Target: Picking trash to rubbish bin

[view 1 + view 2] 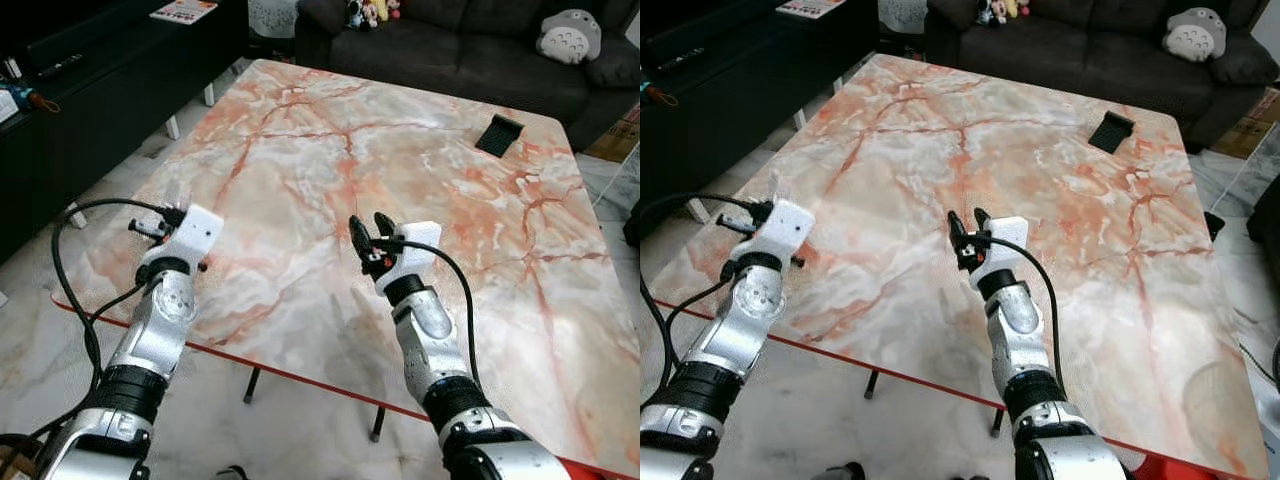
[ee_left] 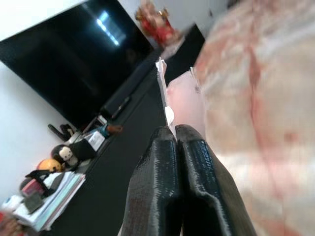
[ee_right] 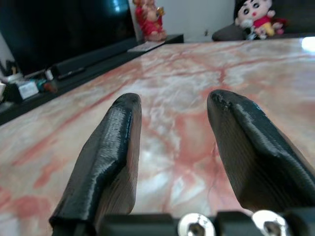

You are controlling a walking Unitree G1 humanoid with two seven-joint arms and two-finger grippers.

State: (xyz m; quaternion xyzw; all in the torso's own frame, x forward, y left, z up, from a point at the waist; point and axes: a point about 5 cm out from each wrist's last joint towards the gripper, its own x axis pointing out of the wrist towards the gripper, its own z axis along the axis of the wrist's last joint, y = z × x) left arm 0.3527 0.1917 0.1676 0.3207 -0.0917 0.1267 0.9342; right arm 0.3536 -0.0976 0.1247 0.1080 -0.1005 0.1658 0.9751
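My left gripper (image 1: 150, 224) hovers over the near left edge of the marble table (image 1: 330, 150). In the left wrist view its fingers (image 2: 162, 162) are pressed together on a thin, pale pinkish-white scrap (image 2: 184, 101), which sticks up past the fingertips. That scrap shows faintly above the gripper in the eye view (image 1: 172, 190). My right gripper (image 1: 368, 228) is held low over the table's near middle. It is open, and nothing lies between its fingers (image 3: 123, 128).
A small black object (image 1: 498, 134) lies at the table's far right. A dark sofa (image 1: 470, 40) with a grey plush toy (image 1: 569, 36) stands behind the table. A black TV cabinet (image 1: 90, 80) runs along the left. Pale floor (image 1: 30, 330) surrounds the table.
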